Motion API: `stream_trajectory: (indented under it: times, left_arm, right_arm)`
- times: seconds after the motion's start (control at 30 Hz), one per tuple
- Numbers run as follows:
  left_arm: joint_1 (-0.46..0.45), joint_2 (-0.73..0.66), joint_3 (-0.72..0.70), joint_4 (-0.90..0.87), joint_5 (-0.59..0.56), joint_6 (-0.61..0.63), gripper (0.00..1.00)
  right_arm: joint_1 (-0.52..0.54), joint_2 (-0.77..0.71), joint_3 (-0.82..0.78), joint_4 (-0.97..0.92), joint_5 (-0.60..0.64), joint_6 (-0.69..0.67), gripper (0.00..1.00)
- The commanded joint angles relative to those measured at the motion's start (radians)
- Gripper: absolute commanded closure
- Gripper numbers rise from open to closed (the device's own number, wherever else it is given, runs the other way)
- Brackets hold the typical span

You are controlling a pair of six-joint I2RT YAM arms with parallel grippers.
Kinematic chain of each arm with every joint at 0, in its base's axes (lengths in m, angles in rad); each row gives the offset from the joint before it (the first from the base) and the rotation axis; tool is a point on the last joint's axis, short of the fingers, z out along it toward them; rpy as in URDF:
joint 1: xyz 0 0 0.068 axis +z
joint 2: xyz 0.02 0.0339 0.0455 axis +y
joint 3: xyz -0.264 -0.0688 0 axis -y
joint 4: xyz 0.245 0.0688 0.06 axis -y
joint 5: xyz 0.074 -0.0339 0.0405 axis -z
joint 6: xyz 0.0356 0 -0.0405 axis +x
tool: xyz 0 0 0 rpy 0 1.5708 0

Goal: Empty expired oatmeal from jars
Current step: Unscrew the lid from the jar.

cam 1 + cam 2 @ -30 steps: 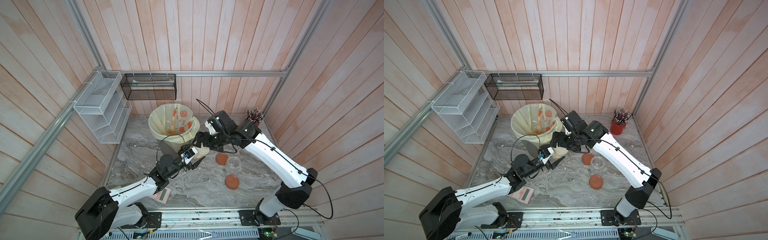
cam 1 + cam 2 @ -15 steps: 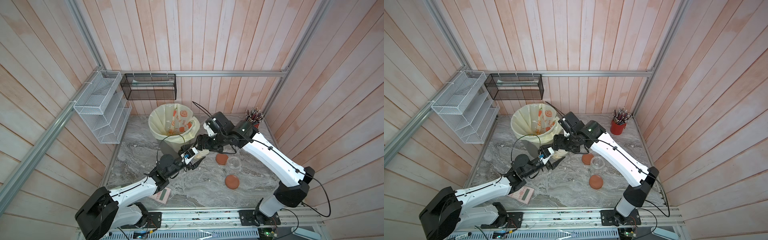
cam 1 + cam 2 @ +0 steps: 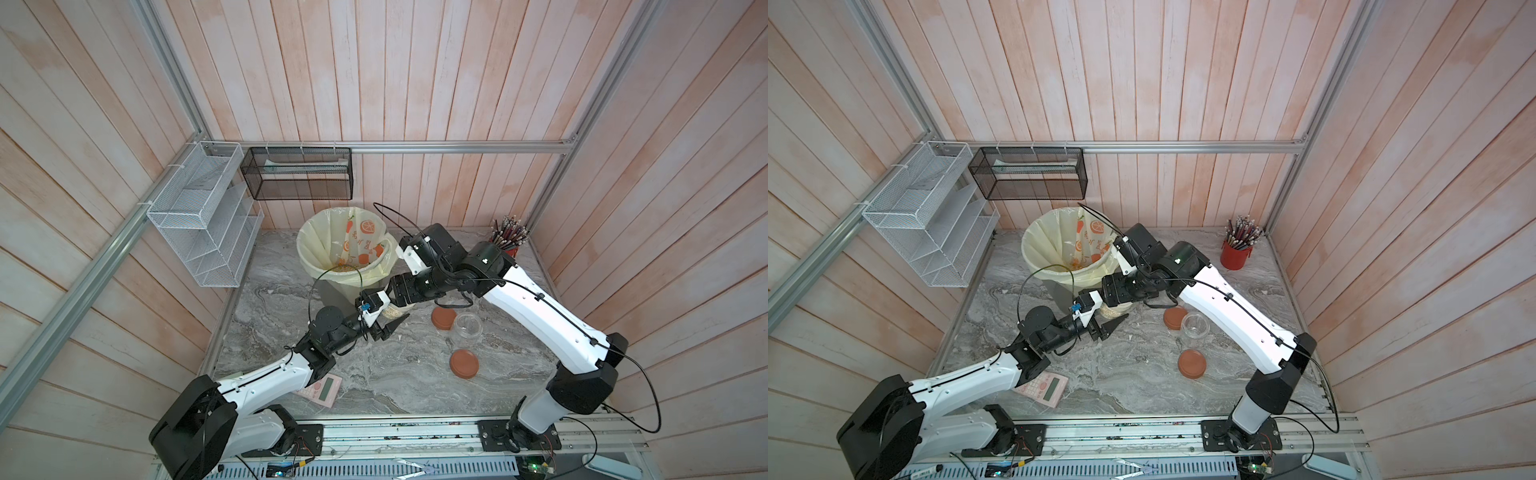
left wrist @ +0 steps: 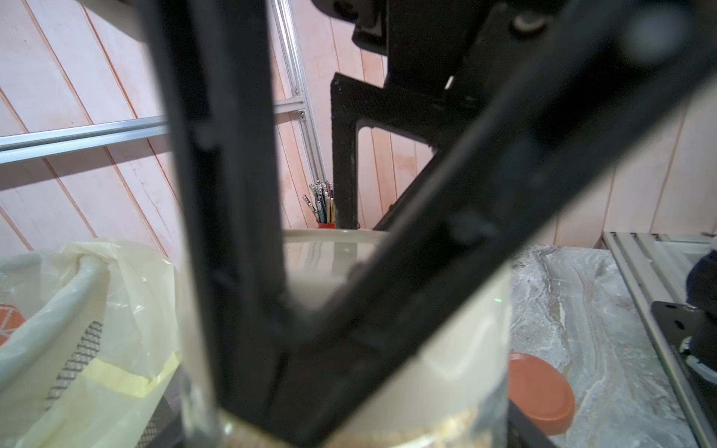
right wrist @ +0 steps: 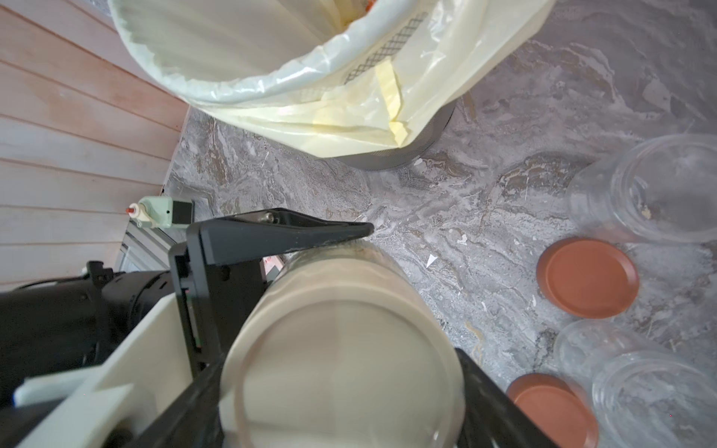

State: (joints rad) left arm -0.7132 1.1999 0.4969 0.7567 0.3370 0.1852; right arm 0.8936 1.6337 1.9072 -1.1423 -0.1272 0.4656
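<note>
A clear jar with a cream lid (image 5: 341, 372) stands on the marble table just in front of the bin. My left gripper (image 3: 390, 319) is shut on the jar's body (image 3: 1113, 311) from the side. From above, my right gripper (image 5: 341, 411) is shut on the cream lid, one black finger on each side of it. Pale oatmeal (image 4: 446, 426) shows through the glass below the lid. Two empty clear jars (image 5: 652, 190) (image 5: 640, 391) stand open to the right. Two terracotta lids (image 3: 442, 318) (image 3: 464, 363) lie flat beside them.
The grey bin with its cream orange-print liner (image 3: 332, 245) stands right behind the held jar. A red pencil cup (image 3: 509, 247) is in the back right corner. A pink calculator (image 3: 322, 388) lies under my left arm. Wire racks (image 3: 203, 220) hang on the left wall.
My right gripper has shifted slightly left over the jar and shut on its cream lid. My left arm has held the jar still.
</note>
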Motion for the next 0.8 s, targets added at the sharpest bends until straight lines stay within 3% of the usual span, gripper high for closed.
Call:
stream_trajectory:
  times: [0.0,0.37,0.47,0.77]
  left_arm:
    - [-0.005,-0.039,-0.004,0.107,0.094,-0.07,0.96]
    - [-0.004,-0.071,-0.027,0.086,0.146,-0.115,0.97]
    - [-0.002,-0.07,-0.032,0.086,0.157,-0.123,0.97]
    - [0.0,-0.082,-0.032,0.078,0.201,-0.143,0.99]
  right_arm:
    - [0.018,0.017,0.03,0.009,-0.076,-0.207,0.43]
    - [-0.007,-0.091,-0.12,0.24,-0.19,-0.552,0.59]
    - [-0.013,-0.115,-0.154,0.27,-0.177,-0.639,0.58]
    - [-0.097,-0.145,-0.185,0.292,-0.29,-0.799,0.56]
